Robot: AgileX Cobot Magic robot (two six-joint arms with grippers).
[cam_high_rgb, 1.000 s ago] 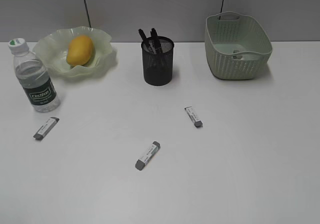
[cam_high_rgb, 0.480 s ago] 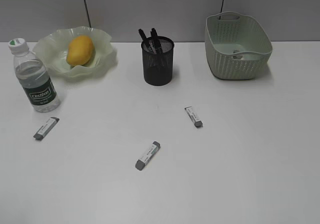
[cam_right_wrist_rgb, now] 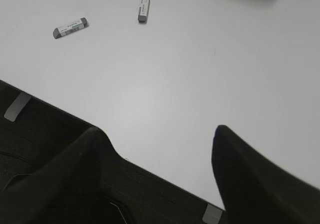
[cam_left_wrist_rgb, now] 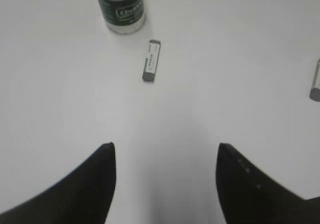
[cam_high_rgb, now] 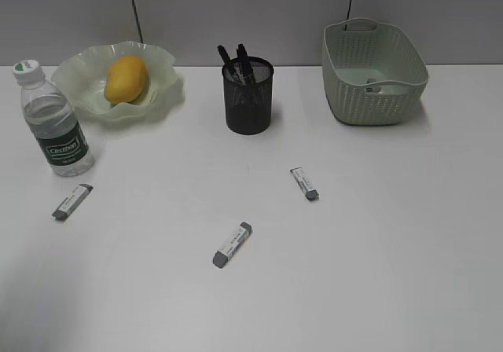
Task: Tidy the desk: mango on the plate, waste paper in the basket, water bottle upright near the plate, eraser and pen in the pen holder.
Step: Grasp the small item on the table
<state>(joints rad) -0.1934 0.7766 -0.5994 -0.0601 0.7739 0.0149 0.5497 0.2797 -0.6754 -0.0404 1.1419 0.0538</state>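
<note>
Reaching for the small grey-and-white sleeved eraser point(cam_left_wrist_rgb: 151, 60) lying ahead of the left claw point(cam_left_wrist_rgb: 165, 151), just short of the clear green-labelled water bottle point(cam_left_wrist_rgb: 120, 6), risks toppling that bottle, while both empty spread claws, right claw point(cam_right_wrist_rgb: 155, 134) included, hover high over the white desk point(cam_high_rgb: 377, 242).

The front of the desk point(cam_high_rgb: 377, 273) is wide open. Three small erasers lie flat there: left eraser point(cam_high_rgb: 72, 201), middle eraser point(cam_high_rgb: 232, 244), right eraser point(cam_high_rgb: 304, 183). Taller things stand along the back: water bottle point(cam_high_rgb: 52, 120), plate point(cam_high_rgb: 118, 81), pen holder point(cam_high_rgb: 248, 97), basket point(cam_high_rgb: 373, 73).
</note>
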